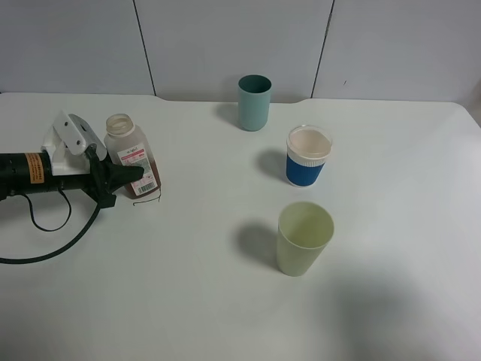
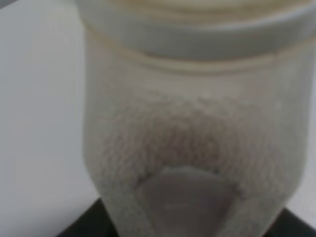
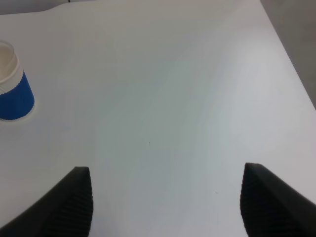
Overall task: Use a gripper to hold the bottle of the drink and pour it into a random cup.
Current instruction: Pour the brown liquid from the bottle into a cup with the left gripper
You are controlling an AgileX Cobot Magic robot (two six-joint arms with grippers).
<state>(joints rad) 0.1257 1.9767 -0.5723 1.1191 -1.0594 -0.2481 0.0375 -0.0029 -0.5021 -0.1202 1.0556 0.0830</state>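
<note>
Lifting is your next job: the left gripper (image 1: 134, 174) is clamped on the lower body of the bottle (image 1: 129, 150), which stands upright at the left of the tabletop (image 1: 188, 301), well apart from the teal cup (image 1: 254, 102) at the back. Raise it level so the drink (image 1: 148, 183) sits below the wide neck, then tilt slowly over the cup. Your right gripper (image 3: 165, 202) hangs with jaws apart, holding nothing.

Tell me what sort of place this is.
Likely a robot lab bench rather than a home: a white table against plain grey wall panels, a cabled left gripper, and a bottle and cups set out.
</note>
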